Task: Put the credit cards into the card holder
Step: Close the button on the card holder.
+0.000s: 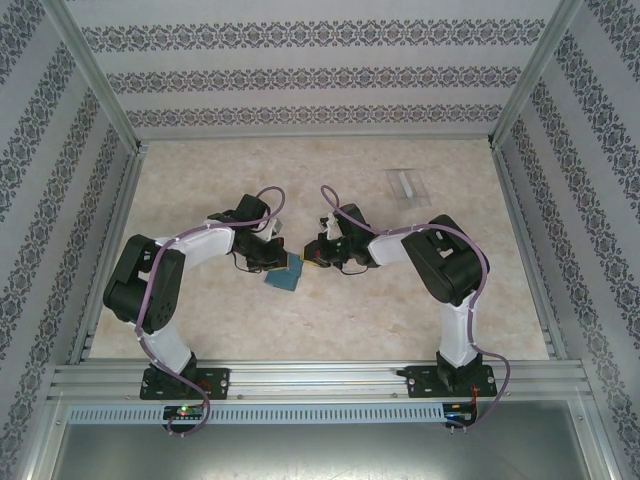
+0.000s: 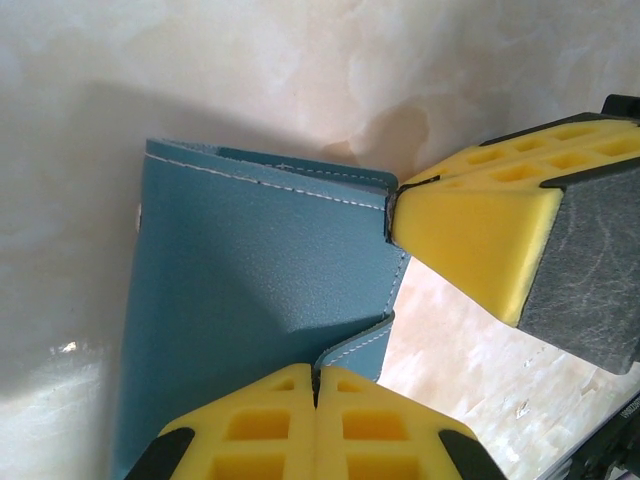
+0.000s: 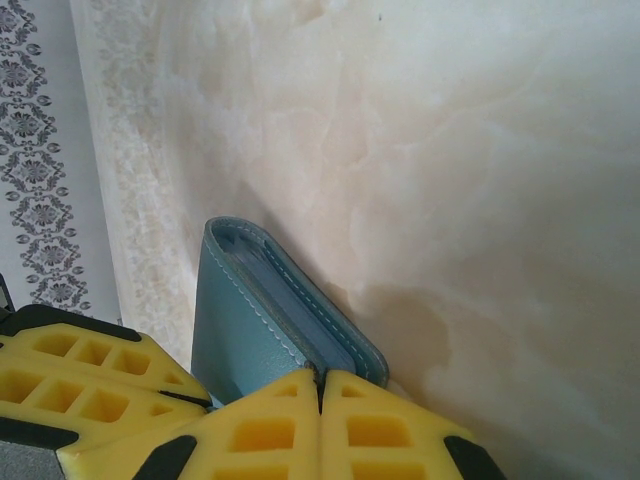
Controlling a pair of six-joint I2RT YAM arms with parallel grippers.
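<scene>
tightly, left pincer (image 2: 315, 383) nips holder (image 2: 250, 290) (teal)

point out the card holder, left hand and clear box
card holder (image 2: 250, 290): left wrist view, blue cover
left hand (image 2: 316, 378): left wrist view, between its fingertips
clear box (image 1: 407, 184): top external view, its middle

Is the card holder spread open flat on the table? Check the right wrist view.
No, the card holder is folded over, its two teal covers close together rather than spread flat.
</scene>
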